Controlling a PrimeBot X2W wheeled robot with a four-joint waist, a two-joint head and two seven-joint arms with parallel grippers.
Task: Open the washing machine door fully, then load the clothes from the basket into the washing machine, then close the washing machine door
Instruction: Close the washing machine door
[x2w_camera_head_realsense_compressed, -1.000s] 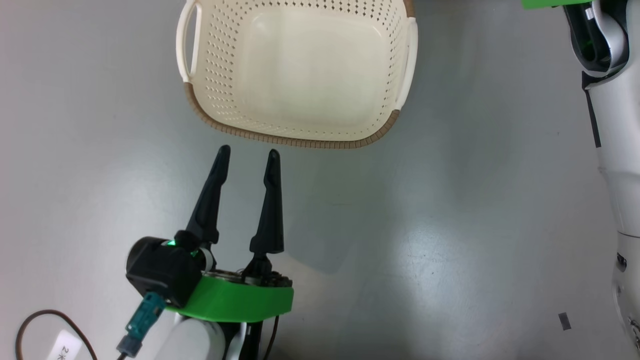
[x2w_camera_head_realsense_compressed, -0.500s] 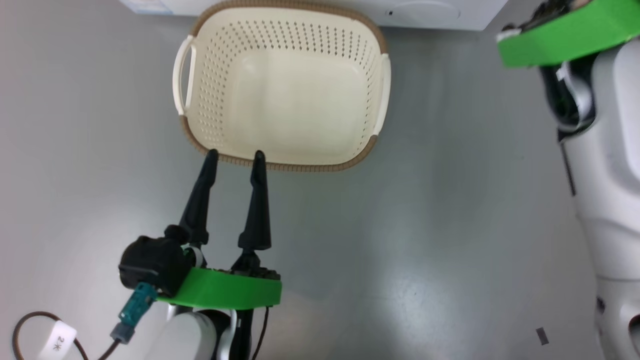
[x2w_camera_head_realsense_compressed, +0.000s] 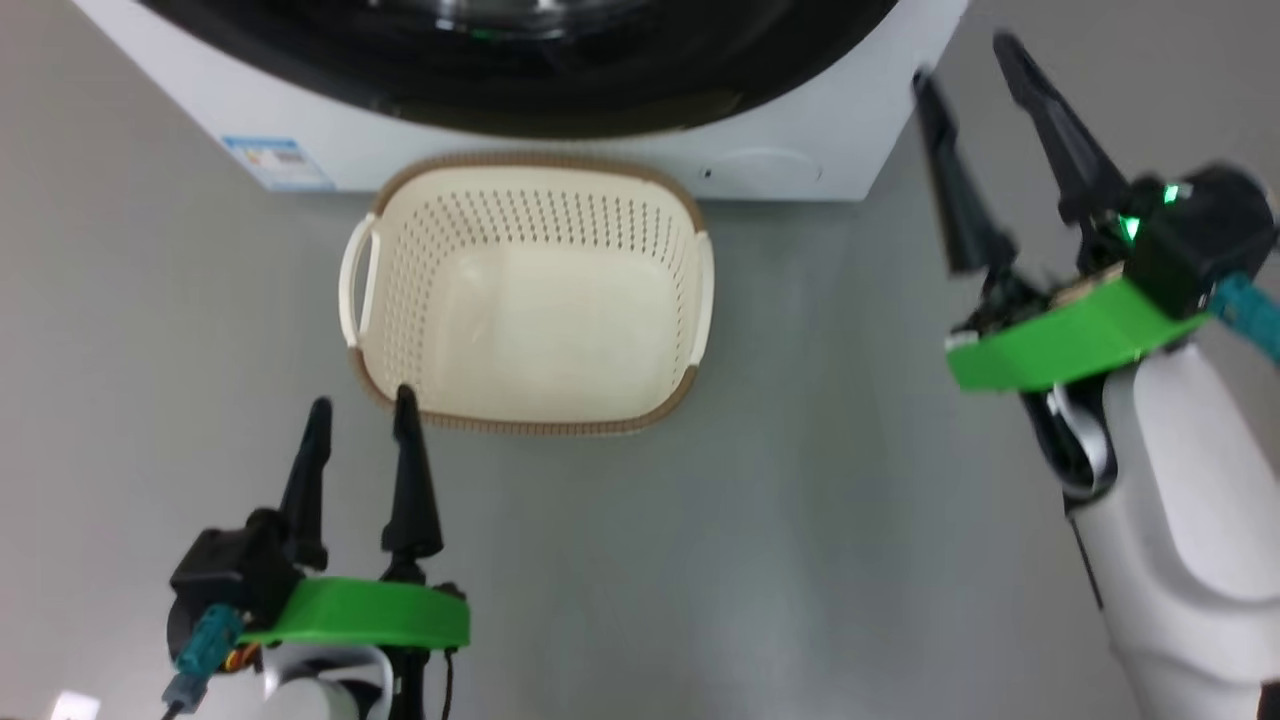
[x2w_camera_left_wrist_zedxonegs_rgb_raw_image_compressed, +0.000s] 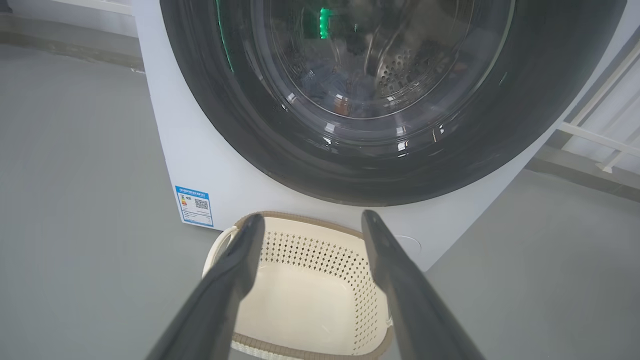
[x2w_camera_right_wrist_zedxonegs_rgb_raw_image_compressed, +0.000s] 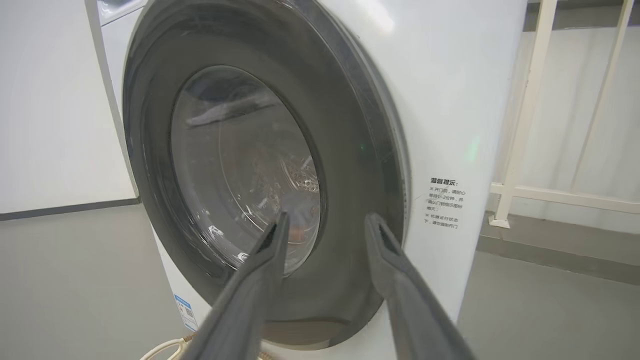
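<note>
One washing machine (x2w_camera_head_realsense_compressed: 850, 130), one basket (x2w_camera_head_realsense_compressed: 540, 160) and two grippers are here, each gripper with two long dark fingers.

The left gripper (x2w_camera_head_realsense_compressed: 362, 400) has its jaws spread with nothing between them. The cream basket sits on the floor just past their tips. From the head, one fingertip overlaps its near brown rim. Its two loop handles flank a perforated inside with a bare bottom.

The right gripper (x2w_camera_head_realsense_compressed: 962, 60) also has its jaws apart and holds nothing. It hangs off the machine's front corner. In its wrist view the washing machine door (x2w_camera_right_wrist_zedxonegs_rgb_raw_image_compressed: 345, 150) fills the space ahead of the jaws and is shut flat against the white front.

There is one door, with a glossy black rim around one bulging glass window. Through the glass, above the left jaws, the steel drum shows. Something bluish with an orange patch lies dim inside, probably the clothes (x2w_camera_left_wrist_zedxonegs_rgb_raw_image_compressed: 330, 87).

One blue label sticker (x2w_camera_head_realsense_compressed: 277, 162) sits low on the front, left of the basket. One round service flap (x2w_camera_head_realsense_compressed: 765, 165) is at its right, and one block of printed text (x2w_camera_right_wrist_zedxonegs_rgb_raw_image_compressed: 445, 202) is on the machine's front, right of the door.

The floor (x2w_camera_head_realsense_compressed: 800, 500) is smooth, grey and slightly glossy. A white wall (x2w_camera_right_wrist_zedxonegs_rgb_raw_image_compressed: 50, 100) stands left of the right jaws, and a white railing (x2w_camera_right_wrist_zedxonegs_rgb_raw_image_compressed: 520, 125) stands to their right.
</note>
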